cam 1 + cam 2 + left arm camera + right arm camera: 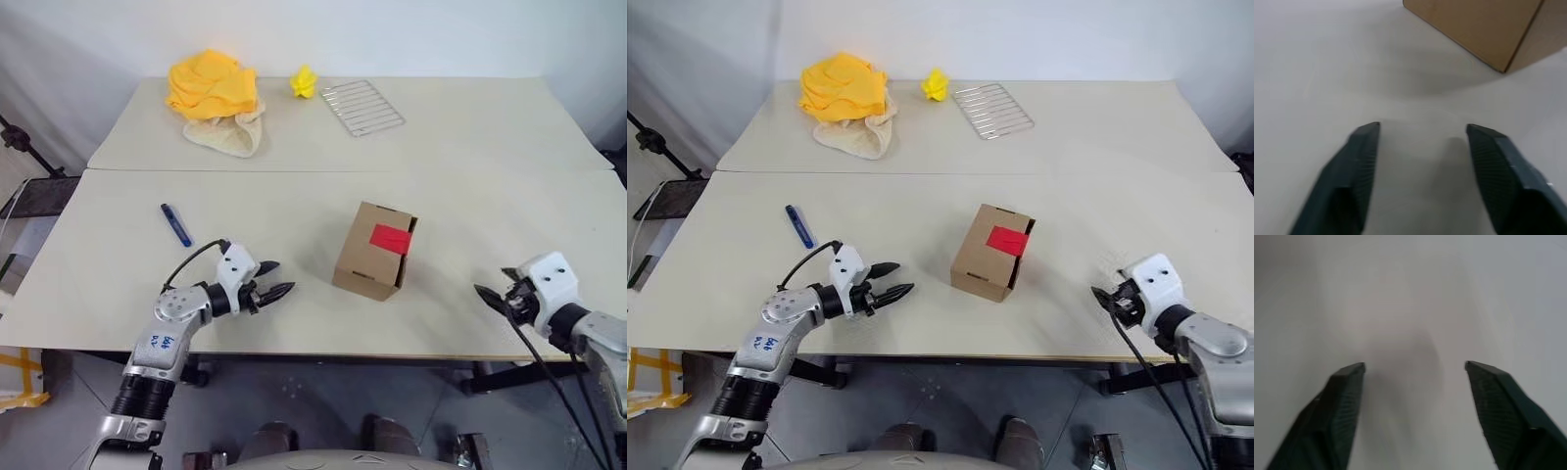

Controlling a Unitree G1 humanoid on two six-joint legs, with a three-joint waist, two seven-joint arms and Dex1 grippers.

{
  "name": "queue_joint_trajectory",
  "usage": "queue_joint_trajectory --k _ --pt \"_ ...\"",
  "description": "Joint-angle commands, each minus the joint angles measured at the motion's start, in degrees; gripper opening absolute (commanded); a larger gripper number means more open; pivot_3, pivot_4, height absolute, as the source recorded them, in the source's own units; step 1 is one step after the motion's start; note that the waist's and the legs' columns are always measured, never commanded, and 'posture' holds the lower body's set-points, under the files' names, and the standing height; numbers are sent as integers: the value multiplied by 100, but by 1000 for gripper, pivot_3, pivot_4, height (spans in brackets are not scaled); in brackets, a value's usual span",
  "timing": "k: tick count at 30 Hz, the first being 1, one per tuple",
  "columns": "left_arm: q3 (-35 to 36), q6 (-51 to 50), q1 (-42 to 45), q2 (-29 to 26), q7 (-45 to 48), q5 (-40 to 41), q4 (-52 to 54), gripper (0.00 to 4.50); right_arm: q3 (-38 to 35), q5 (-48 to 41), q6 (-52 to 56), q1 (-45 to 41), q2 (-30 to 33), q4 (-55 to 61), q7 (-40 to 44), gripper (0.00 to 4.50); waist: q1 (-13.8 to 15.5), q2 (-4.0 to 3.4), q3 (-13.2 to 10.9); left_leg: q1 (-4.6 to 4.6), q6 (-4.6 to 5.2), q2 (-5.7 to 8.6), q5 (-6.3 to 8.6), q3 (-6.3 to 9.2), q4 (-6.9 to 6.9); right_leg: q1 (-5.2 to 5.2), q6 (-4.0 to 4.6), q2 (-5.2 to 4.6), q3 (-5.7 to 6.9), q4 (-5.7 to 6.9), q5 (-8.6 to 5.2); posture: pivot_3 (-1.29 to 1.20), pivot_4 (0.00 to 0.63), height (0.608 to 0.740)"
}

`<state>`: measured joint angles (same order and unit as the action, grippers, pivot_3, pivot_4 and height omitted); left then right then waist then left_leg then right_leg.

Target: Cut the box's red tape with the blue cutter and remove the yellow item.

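Now the box [375, 251] sits near the middle of the pale counter [294, 323], closed, with the red tape [390, 238] as a small patch on its top face toward the robot's right edge. Well off to the box's left, farther from the robot than the left arm, the blue cutter [176, 224] lies flat on the counter, angled, touching nothing. The left pincer [274, 279] hovers just over the counter between the cutter and the box, pointing at the box, its two black fingers [1359, 161] spread apart with nothing between them; in the left wrist view a lower corner of the box shows ahead of them. The right pincer [487, 294] hangs low near the counter's near edge, well apart from the box on its right side, fingers likewise parted and empty. On the far counter lie an orange-yellow cloth heap [212, 86], a small yellow crumpled lump [304, 83] and a wire rack [361, 107].
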<state>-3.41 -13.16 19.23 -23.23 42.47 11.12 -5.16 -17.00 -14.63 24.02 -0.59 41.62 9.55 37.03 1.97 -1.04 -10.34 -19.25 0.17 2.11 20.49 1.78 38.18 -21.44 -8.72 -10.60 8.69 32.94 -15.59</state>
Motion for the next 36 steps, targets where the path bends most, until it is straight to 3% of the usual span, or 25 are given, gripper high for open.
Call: queue_joint_trajectory --k 1,6,11,19,30,36 --pt "-178 52 126 137 -140 -170 -101 1691 -10 -213 254 -207 -65 364 -68 1767 -3 4 -2 0 0 1 0 -2 1 0 -1 0 -3 0 1 0 150 740" --pt "-453 307 515 549 -482 -515 -519 157 564 -140 518 -806 -241 278 -81 16 20 6 -3 1 0 1 0 -3 4 0 0 1 -4 1 2 0 150 740" --pt "-518 127 956 1017 -498 -454 -1085 24 1175 87 707 -1646 -435 -342 -122 0 83 6 -3 -2 1 3 -1 -3 14 0 -1 1 -4 4 6 0 150 740" --pt "-952 -22 1201 1474 0 -426 -1133 24 1813 129 933 -2901 -813 -1343 248 0 73 6 -3 -13 2 4 0 -5 27 -4 -3 2 -3 2 9 0 150 740" --pt "-1502 -558 1451 2198 315 -459 -983 24 2101 326 1123 -3380 -82 -1618 1265 0 114 6 -3 -61 27 10 18 4 91 -8 -23 -1 6 -7 23 0 150 740" --pt "-1775 -767 1614 2672 439 -495 -1001 24 2414 845 555 -3570 100 -2271 1557 0 124 7 -2 -61 28 11 18 4 94 -8 -23 -1 4 -9 26 0 150 740"
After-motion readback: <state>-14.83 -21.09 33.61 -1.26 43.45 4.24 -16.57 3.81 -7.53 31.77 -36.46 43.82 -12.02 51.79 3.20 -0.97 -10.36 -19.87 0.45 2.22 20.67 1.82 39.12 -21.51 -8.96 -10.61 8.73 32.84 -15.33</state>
